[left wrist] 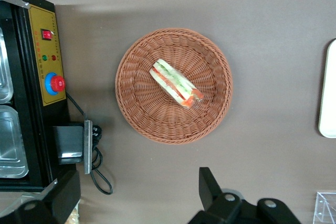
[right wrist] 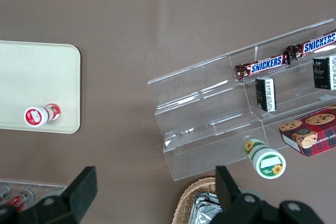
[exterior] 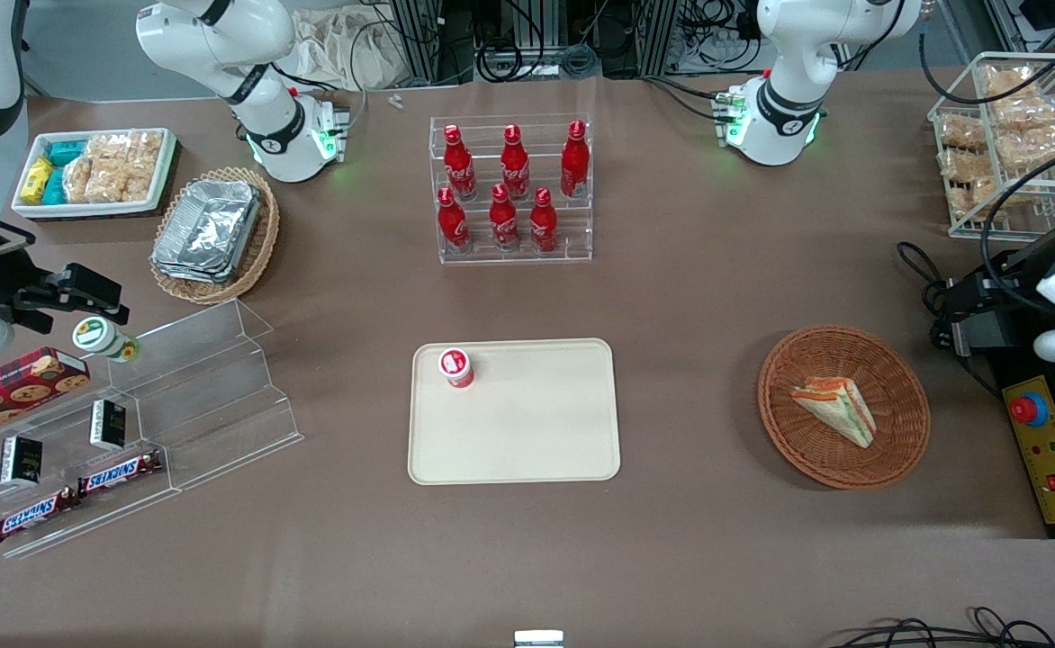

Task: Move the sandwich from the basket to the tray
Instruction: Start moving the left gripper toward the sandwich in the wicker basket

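your gripper (left wrist: 139, 195) is hanging open high above the table's working-arm end, reaching not begun, so you're needing to descend onto the sandwich (exterior: 836, 410) lying mid-basket (exterior: 906, 445), then cross to the tray (exterior: 527, 450).

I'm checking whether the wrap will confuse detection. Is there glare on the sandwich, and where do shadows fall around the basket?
Left wrist view: the sandwich shows only a faint sheen on its wrap, colours readable; the basket casts a soft shadow on the table; the gripper, open, is dark and cropped. Front view: even light, mild glare on the tray.
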Available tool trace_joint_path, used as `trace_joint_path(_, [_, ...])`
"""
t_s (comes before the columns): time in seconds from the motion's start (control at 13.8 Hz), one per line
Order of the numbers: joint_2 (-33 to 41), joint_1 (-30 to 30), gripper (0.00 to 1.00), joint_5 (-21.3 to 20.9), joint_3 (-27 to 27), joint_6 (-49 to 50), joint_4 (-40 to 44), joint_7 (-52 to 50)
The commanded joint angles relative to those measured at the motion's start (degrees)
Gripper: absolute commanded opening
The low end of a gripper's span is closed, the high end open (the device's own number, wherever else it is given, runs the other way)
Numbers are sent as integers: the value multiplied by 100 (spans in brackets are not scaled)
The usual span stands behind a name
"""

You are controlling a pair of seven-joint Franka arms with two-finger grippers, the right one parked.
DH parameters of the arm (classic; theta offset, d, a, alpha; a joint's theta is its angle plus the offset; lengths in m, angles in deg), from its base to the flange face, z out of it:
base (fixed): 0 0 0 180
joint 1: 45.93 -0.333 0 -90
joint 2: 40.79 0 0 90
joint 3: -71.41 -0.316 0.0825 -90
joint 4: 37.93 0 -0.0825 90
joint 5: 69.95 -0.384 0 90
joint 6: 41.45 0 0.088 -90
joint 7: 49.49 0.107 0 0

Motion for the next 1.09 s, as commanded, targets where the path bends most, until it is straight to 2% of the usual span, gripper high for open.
trace_joint_path(0.0, [28, -34, 100, 68, 45, -36, 34, -121])
trace_joint_path(0.29, [-15, -228, 100, 15, 204, -20, -71, -7])
trace_joint_path(0.51, [37, -289, 100, 103, 152, -194, -790, -42])
trace_joint_path(0.8, [449, -466, 100, 121, 160, -2062, -2484, -138])
trace_joint_path(1.02, [180, -448, 100, 156, 169, -2663, -2814, -900])
